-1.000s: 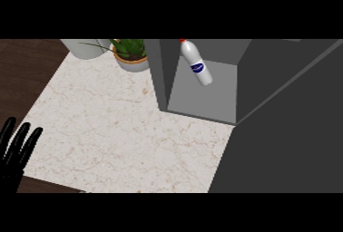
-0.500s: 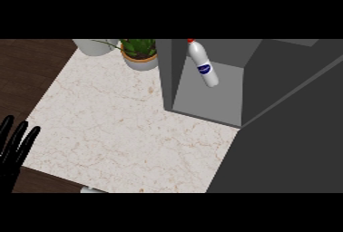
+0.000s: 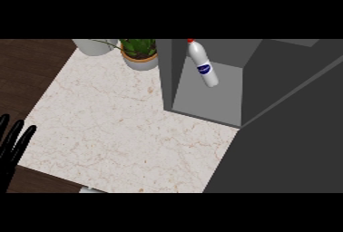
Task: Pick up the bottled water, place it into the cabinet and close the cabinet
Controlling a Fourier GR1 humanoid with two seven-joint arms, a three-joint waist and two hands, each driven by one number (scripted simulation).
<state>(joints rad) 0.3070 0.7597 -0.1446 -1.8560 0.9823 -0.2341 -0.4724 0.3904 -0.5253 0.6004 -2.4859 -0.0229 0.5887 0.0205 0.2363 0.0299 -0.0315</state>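
The bottled water (image 3: 203,63), white with a red cap and a blue label, stands inside the grey cabinet (image 3: 208,97) at the upper middle of the head view, tilted slightly. The cabinet's dark door (image 3: 288,136) stands open and fills the right side of the view. My left hand (image 3: 12,145) shows at the left edge, fingers straight and pointing up, resting apart from the bottle. My right hand does not show anywhere.
A potted green plant (image 3: 139,53) stands at the counter's back edge, just left of the cabinet. A pale round pot (image 3: 95,45) sits behind it to the left. The marbled counter (image 3: 114,131) spreads between my left hand and the cabinet. Dark wood floor lies left.
The whole scene has slid right and slightly down in the view over the three frames. My left hand has sunk further toward the left edge. The bottle stays inside the cabinet.
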